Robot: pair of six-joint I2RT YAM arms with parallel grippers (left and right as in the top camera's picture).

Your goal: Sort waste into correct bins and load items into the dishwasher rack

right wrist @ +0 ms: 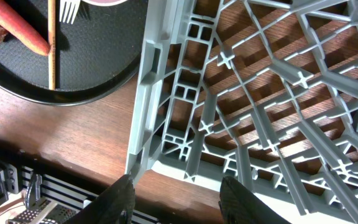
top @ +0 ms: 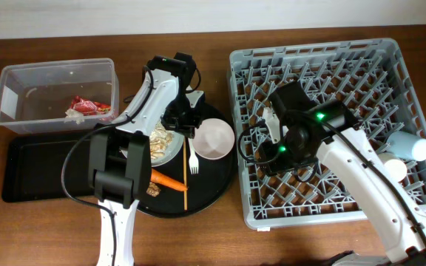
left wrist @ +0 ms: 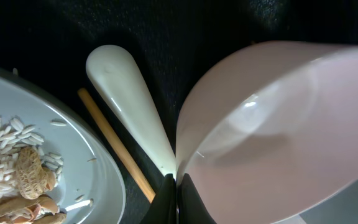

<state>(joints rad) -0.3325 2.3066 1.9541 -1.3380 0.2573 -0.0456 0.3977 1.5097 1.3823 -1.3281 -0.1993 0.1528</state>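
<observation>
My left gripper (top: 190,123) is shut on the rim of the pink bowl (top: 214,138) on the round black tray; the left wrist view shows its fingers (left wrist: 178,186) pinching the bowl (left wrist: 278,124). Beside the bowl lie the white fork (top: 194,159), the wooden chopstick (top: 186,166) and the plate (top: 172,150) with beige food scraps (top: 160,137). An orange carrot (top: 168,179) and a brown lump (top: 154,191) lie at the tray's front. My right gripper (right wrist: 176,193) is open and empty over the grey dishwasher rack's (top: 309,214) front-left corner. A light-blue cup (top: 409,146) lies in the rack.
The clear box (top: 21,74) at the back left holds a red wrapper (top: 86,105) and white tissue (top: 75,113). The black rectangular tray (top: 35,162) lies in front of it. The round black tray (top: 213,185) sits between the bins and the rack.
</observation>
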